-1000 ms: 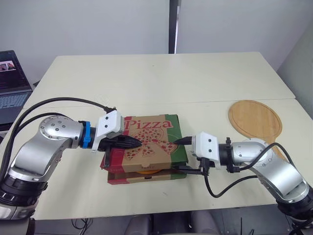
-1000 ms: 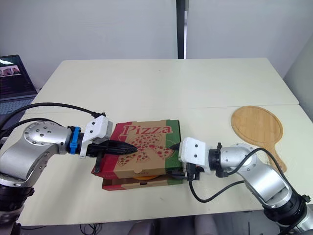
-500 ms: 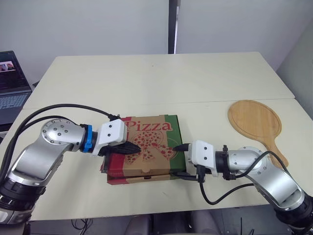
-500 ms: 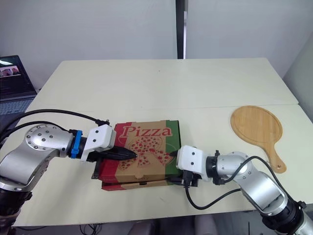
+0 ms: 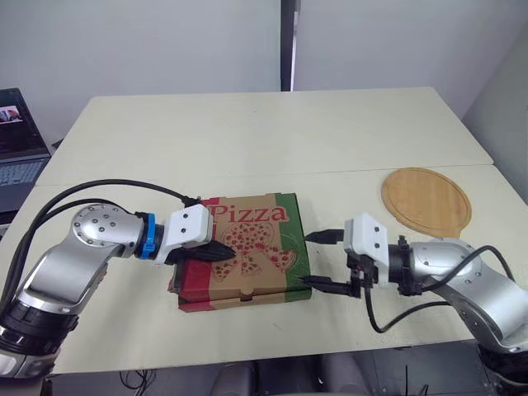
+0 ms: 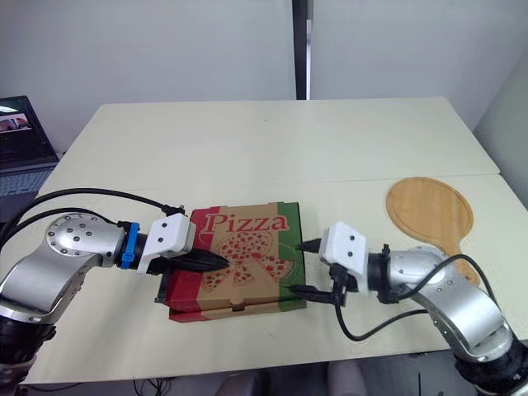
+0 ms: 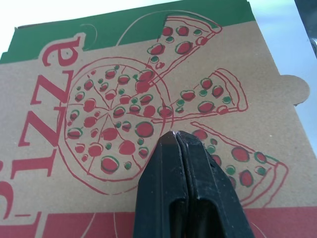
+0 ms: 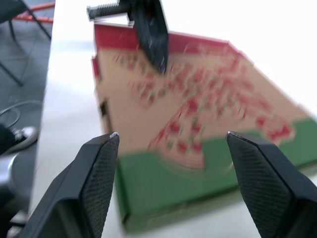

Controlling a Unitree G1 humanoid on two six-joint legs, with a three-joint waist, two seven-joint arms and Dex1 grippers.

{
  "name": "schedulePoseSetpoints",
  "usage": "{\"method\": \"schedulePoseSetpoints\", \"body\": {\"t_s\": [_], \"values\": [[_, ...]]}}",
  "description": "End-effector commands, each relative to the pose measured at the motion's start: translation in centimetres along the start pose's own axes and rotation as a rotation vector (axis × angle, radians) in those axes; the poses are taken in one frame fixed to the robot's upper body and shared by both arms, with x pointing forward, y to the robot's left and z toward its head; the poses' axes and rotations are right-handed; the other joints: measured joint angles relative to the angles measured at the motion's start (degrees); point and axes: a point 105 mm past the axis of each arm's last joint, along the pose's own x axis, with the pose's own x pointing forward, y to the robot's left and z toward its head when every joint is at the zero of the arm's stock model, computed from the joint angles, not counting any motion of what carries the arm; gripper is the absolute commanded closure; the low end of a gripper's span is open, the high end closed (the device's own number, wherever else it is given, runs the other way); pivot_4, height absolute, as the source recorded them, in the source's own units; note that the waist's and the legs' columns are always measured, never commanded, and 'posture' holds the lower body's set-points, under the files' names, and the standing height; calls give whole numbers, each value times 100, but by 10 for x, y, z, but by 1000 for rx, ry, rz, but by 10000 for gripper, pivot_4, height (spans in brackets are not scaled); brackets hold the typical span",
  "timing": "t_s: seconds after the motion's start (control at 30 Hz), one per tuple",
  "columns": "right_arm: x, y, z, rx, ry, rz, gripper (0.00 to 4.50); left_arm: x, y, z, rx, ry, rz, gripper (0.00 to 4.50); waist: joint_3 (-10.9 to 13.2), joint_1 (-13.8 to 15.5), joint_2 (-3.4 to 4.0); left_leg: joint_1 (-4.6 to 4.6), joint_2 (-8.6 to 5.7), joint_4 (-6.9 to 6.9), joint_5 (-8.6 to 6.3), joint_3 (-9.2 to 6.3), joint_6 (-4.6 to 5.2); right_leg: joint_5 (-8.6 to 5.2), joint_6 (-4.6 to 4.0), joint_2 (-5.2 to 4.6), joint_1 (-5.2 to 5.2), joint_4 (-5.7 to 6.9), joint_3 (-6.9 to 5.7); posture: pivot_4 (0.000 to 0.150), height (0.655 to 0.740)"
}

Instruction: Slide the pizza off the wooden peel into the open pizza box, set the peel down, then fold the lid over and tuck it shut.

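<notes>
Lid (image 5: 266,233) flat on pizza box (image 5: 247,298); left gripper (image 5: 234,248), pinched closed, presses it down, likely for tuck; right gripper (image 5: 316,260), spread wide, hovers beside green edge.

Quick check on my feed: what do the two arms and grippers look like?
The left arm is a rounded silver shell with a blue ring, a white boxy wrist block and a looping black cable. The right arm has the same silver and white, with a black cable. The left gripper and right gripper each have two tapered black fingers.
</notes>
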Motion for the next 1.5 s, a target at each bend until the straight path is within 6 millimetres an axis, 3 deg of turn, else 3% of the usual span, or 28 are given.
{"method": "schedulePoseSetpoints", "body": {"t_s": [0.03,0.2,0.3,0.37,0.43,0.57,0.67,0.87,1.17,1.27,1.37,1.5], "values": [[14,-2,-4,-16,10,-10,17213,-2,4,-2,2,7,20,45000,0,0,0,0,0,0,0,1,0,0,0,0,0,0,0,1500,7400],[39,5,-12,-62,24,74,35444,-10,7,6,-12,-46,67,45000,0,-2,0,-1,-2,0,0,1,0,0,0,-1,-2,1,2,1500,7400],[45,7,-12,-87,19,107,44624,-32,15,12,-82,-89,156,45000,0,-4,0,-1,-1,0,0,1,0,0,0,-1,-4,1,2,1500,7400],[47,7,-11,-95,11,118,44624,-53,21,9,-134,-72,219,45000,1,-4,-1,-3,0,0,0,-4,0,0,0,0,-6,2,-1,1500,7400],[47,7,-9,-102,5,123,44624,-77,22,-6,-154,16,268,45000,2,-9,1,-3,1,-1,0,-5,0,0,-1,1,-8,2,-2,1500,7400],[48,5,-8,-118,1,134,44624,-104,6,-35,-217,161,256,45000,5,-50,8,7,1,-15,0,4,0,-4,-6,1,-9,2,2,1500,7400],[49,5,-8,-130,1,146,44624,-100,-11,-43,-260,179,191,45000,5,-40,7,5,1,-14,0,4,0,-5,-7,1,-8,0,2,1500,7400],[52,4,-5,-138,-8,163,44624,-70,-25,-34,-264,100,130,45000,2,12,0,4,2,-8,0,-3,-1,-4,-6,0,0,2,-4,1500,7400],[54,5,-3,-140,-13,175,44624,-47,-30,-31,-252,80,81,45000,3,8,2,3,2,-10,0,-1,-1,-4,-7,0,-4,3,-2,1500,7400],[54,5,-3,-140,-13,173,44624,-51,-26,-32,-259,85,106,45000,3,7,2,4,2,-10,0,-2,-1,-4,-7,0,-4,4,-2,1500,7400],[56,4,-5,-139,-10,165,44624,-67,-14,-37,-274,110,188,45000,3,6,2,4,2,-10,0,-1,-1,-4,-7,0,-4,3,-2,1500,7400],[60,4,-16,-145,15,154,44624,-74,-4,-21,-309,27,237,45000,3,7,2,4,2,-10,0,-3,-1,-4,-7,0,-4,4,-5,1500,7400]]}}
